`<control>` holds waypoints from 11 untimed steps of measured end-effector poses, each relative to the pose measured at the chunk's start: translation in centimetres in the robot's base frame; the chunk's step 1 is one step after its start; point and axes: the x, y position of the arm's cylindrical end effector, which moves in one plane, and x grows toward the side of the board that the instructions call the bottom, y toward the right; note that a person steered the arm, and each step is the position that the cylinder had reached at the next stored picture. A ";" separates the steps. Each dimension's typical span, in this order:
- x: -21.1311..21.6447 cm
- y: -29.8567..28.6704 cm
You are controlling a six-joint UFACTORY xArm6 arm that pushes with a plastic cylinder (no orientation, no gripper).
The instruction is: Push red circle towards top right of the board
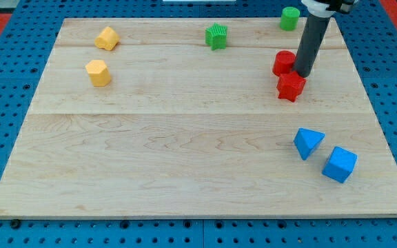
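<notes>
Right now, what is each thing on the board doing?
my tip: down between the two red blocks
red circle: left of my tip
red star: just below my tip
green circle: top right, apart
green star: top edge
yellow blocks: upper left
blue blocks: lower right

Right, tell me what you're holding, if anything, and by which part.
Nothing is held; I have only a rod. My tip sits beside the red circle, on the view's right, just above the red star.
</notes>
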 end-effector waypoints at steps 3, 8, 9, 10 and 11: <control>-0.4 -5.5; 1.0 -2.6; -1.1 -1.6; -2.9 -0.1; -2.5 0.2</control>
